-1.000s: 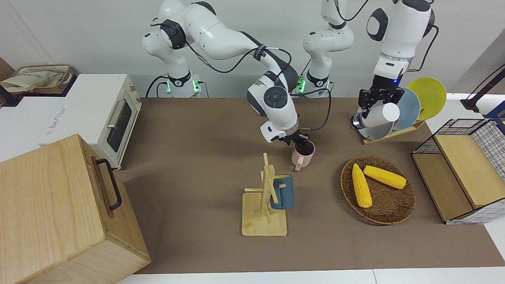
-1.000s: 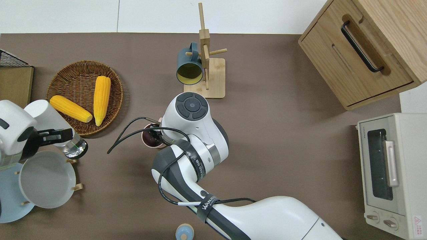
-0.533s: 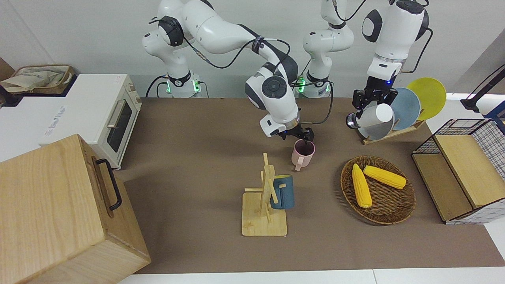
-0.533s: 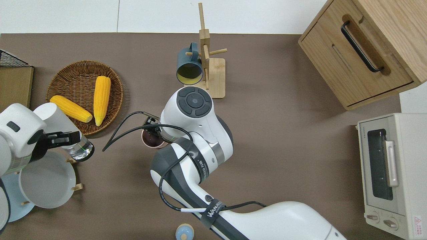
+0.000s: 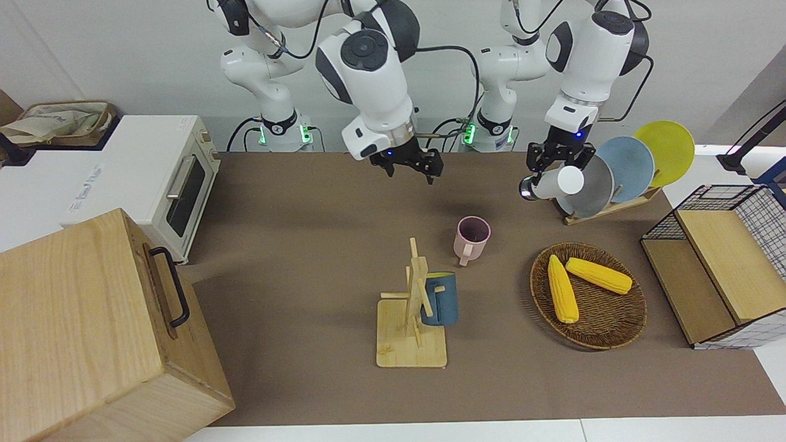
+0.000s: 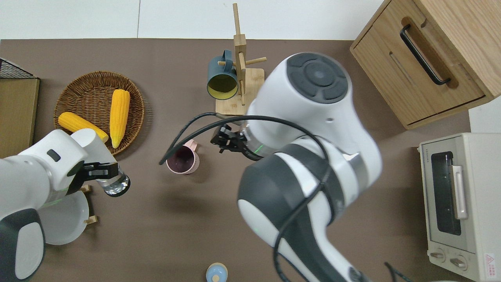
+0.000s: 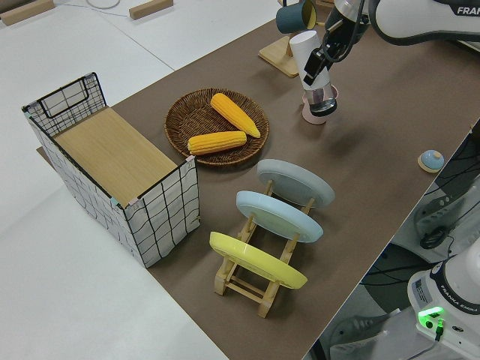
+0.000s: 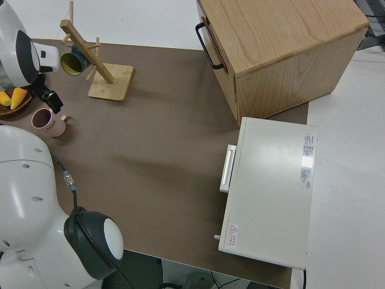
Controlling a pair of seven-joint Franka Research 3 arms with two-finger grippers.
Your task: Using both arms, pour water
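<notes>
A pink mug [image 5: 472, 237] stands upright on the brown table, also seen in the overhead view [image 6: 182, 159]. My right gripper [image 5: 408, 170] is open and empty, raised high; in the overhead view [image 6: 227, 141] it is over the table beside the mug, toward the right arm's end. My left gripper [image 5: 556, 158] is shut on a white bottle with a clear end [image 5: 556, 183], held tilted on its side. In the overhead view this bottle [image 6: 102, 162] is over the table between the plate rack and the mug. In the left side view the bottle [image 7: 315, 67] partly hides the mug.
A wooden mug tree [image 5: 412, 307] carries a blue mug [image 5: 439, 299]. A wicker basket [image 5: 614, 341] holds two corn cobs. A plate rack [image 5: 620, 166], a wire-sided box [image 5: 724, 270], a toaster oven [image 5: 172, 178] and a wooden cabinet [image 5: 92, 331] ring the table.
My right gripper left the pink mug's rim and rose up and away toward the right arm's end. My left gripper carried the bottle closer to the mug.
</notes>
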